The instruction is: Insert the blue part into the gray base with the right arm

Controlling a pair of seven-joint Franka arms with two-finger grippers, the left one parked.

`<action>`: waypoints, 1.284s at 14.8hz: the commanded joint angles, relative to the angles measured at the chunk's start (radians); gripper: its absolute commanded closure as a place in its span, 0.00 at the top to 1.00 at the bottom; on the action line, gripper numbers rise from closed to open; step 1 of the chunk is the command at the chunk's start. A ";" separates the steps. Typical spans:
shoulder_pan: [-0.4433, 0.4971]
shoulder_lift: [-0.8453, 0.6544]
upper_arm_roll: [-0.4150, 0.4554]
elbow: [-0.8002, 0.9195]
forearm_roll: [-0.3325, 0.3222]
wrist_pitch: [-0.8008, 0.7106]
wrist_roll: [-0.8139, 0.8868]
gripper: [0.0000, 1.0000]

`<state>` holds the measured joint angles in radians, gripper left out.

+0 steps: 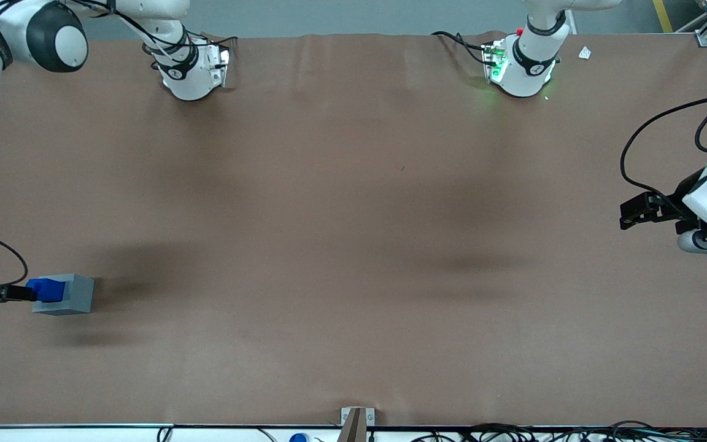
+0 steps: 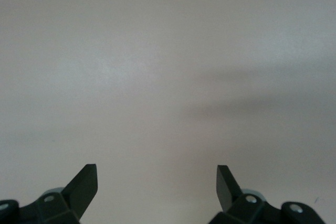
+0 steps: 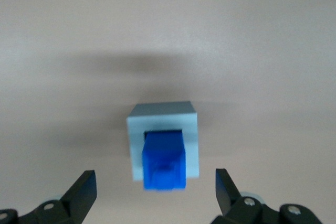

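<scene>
The right arm's slim black gripper [image 3: 155,173] hangs over the working arm's end of the brown table [image 1: 353,245], with its two dark fingers [image 3: 84,187] spread wide and nothing held between them. In the right wrist view the fingertips stand well clear of the blocks, one on each side, touching neither.

The light-gray plastic cube base [image 1: 74,294] rests flat on the table near that same end, nearer to the front camera than the white arm pedestals [image 1: 191,70] along the table's far edge. The small bright-blue plastic block [image 1: 46,290] sits in the square recessed opening in the cube's top face. It is not sunk flush: its upper portion stands proud of the gray rim, and a darker notch shows on its top face in the wrist view. A thin band of gray rim shows around the blue block on the sides that can be seen.

In the front view the gripper's black tip overlaps the blue block's edge. A soft dark shadow lies on the table beside the cube
</scene>
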<state>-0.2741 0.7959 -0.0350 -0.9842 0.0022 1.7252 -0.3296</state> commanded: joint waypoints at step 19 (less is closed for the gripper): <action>0.269 -0.889 0.020 -0.753 0.012 -0.084 0.397 1.00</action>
<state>-0.0401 -0.0694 -0.0160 -1.7265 0.0152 1.6431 -0.0015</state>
